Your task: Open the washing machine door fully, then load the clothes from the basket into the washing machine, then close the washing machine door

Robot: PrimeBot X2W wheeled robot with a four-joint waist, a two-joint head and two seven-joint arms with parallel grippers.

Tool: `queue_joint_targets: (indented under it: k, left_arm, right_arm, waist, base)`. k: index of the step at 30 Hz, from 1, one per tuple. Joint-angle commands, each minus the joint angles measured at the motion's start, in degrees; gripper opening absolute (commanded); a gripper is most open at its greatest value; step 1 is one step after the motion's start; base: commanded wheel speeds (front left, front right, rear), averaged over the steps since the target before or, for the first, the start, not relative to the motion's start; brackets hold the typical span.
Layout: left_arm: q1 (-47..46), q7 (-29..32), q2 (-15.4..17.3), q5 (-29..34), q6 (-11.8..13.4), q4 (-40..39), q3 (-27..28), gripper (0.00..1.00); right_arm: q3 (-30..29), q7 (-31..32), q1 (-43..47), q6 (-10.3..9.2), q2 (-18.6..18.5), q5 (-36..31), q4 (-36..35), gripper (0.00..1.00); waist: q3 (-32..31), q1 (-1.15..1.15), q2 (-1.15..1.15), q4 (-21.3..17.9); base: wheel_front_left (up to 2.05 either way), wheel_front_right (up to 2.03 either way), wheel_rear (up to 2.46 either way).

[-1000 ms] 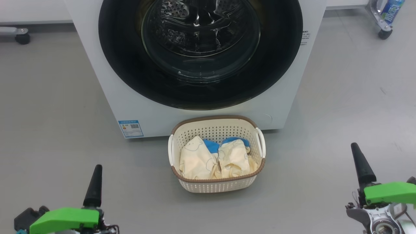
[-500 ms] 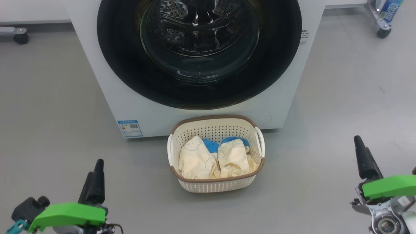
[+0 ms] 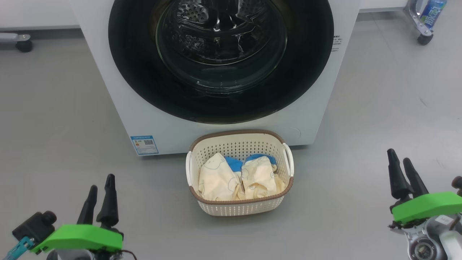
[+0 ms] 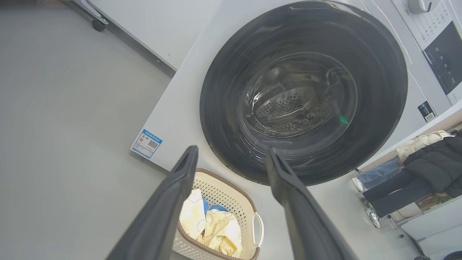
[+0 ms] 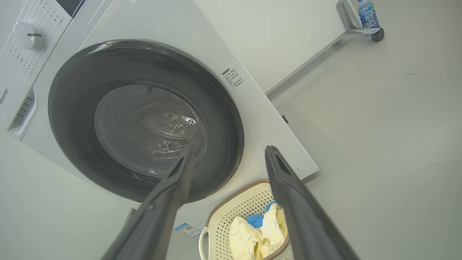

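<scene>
The washing machine stands ahead with its door shut flat against the front; the glass bowl shows the steel drum behind. The basket sits on the floor right below the door, and the cream-yellow, blue-trimmed clothes lie in it. At the lower left my left gripper is open and holds nothing, well left of the basket. My right gripper at the lower right is open too, far right of the basket. Both wrist views look up at the door over the basket.
Grey floor spreads on both sides of the washer. A wheeled frame carrying a bottle stands at the far right, and a caster at the far left. People stand beyond the washer in the left wrist view.
Both grippers have turned about their wrists, so two fingers of each show where one showed before. The right gripper has risen slightly. Basket and door have not moved.
</scene>
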Motion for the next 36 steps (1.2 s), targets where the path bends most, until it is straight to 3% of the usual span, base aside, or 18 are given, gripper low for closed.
queue_joint_targets:
  k: [1,10,36]
  left_arm:
    - [-3.18,-1.02,1.73,2.33,0.02,-1.63,1.20,1.00]
    - [-3.19,-2.70,2.84,12.40,0.52,-1.62,-0.04,1.00]
    - [-3.34,-6.91,4.25,31.98,2.21,-1.15,-1.62,1.00]
  right_arm:
    - [0.83,-0.94,-3.05,-0.12,-1.80,-2.31,-1.76,1.00]
    - [1.49,-2.63,-3.10,-0.13,-2.39,-9.91,-1.64,1.00]
    - [2.38,-6.16,-2.97,-0.17,-3.36,-29.07,-0.65,1.00]
  waist:
    - [-0.05,0.00,0.00,-0.03]
    - [-0.08,0.00,0.00,-0.17]
    - [0.05,0.00,0.00,-0.42]
  base:
    - [0.00,0.00,0.00]
    - [0.00,0.00,0.00]
    - [0.00,0.00,0.00]
